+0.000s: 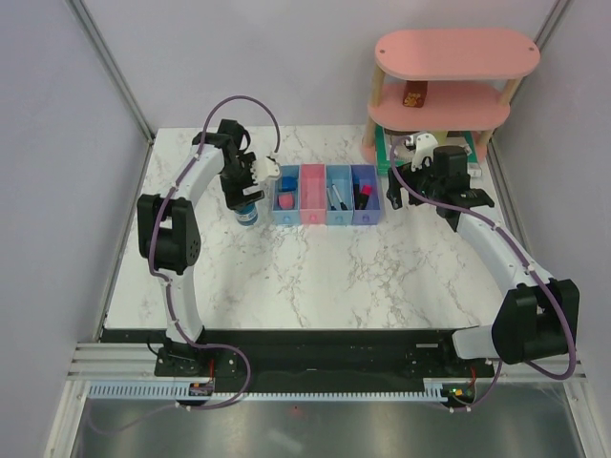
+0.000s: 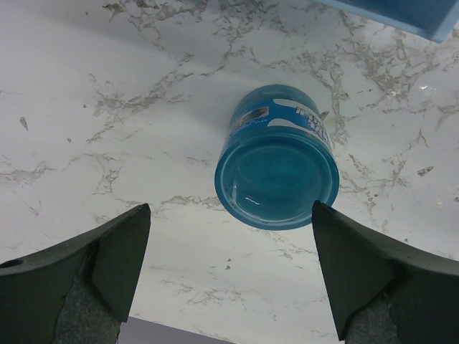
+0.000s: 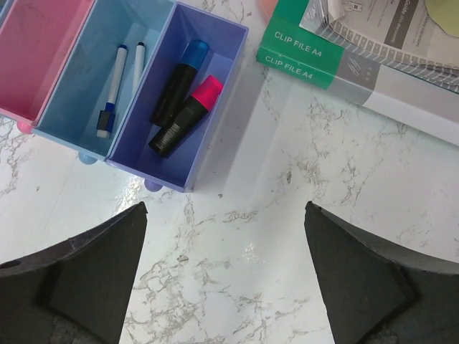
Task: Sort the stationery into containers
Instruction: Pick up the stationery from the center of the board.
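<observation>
Left gripper (image 2: pixel 231 215) is hanging wide over a glossy round jar. Right gripper (image 3: pixel 226 208), equally wide, alone is seeing binned highlighters (image 3: pixel 188 118).

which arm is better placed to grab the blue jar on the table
Left: the left gripper hangs open over the jar, a finger on either side. The right gripper, also open, is by the purple bin at the row's other end.

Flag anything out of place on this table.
Blue jar sits on the table left of the bins, outside them, below the open left gripper. Pens and highlighters are binned.
</observation>
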You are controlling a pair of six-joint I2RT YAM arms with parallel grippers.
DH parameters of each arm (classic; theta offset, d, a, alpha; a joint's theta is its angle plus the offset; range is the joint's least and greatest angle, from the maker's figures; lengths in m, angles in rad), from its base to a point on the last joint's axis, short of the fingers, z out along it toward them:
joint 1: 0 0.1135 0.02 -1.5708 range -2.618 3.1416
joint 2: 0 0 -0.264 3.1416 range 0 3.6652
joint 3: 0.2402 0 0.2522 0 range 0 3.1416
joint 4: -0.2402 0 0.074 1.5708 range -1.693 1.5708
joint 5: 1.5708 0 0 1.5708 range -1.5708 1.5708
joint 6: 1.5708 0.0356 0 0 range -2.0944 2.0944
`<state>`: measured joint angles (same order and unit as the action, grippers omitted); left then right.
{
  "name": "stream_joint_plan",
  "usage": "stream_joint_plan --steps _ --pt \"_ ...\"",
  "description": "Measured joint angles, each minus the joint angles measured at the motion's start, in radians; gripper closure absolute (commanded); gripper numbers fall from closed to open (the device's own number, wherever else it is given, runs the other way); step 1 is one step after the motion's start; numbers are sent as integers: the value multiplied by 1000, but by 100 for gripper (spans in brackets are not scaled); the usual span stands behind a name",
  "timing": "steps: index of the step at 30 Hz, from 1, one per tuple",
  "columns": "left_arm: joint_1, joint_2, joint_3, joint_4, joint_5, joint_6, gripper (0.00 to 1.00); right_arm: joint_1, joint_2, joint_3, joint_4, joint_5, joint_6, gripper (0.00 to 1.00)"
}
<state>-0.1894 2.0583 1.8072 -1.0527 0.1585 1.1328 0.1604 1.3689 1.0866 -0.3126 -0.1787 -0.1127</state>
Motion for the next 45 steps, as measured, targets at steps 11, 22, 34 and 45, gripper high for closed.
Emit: stream_joint_plan --steps 11,22,34,45 --pt "-3 0 -1 -44 11 72 0 0 2 0 0 4 -5 2" --pt "-5 0 3 -124 47 89 0 0 10 0 0 4 -4 2" --pt "-16 50 28 -127 60 88 0 0 17 0 0 4 -4 2" --pt "-20 93 28 -114 45 91 51 0 17 0 0 3 -4 2"
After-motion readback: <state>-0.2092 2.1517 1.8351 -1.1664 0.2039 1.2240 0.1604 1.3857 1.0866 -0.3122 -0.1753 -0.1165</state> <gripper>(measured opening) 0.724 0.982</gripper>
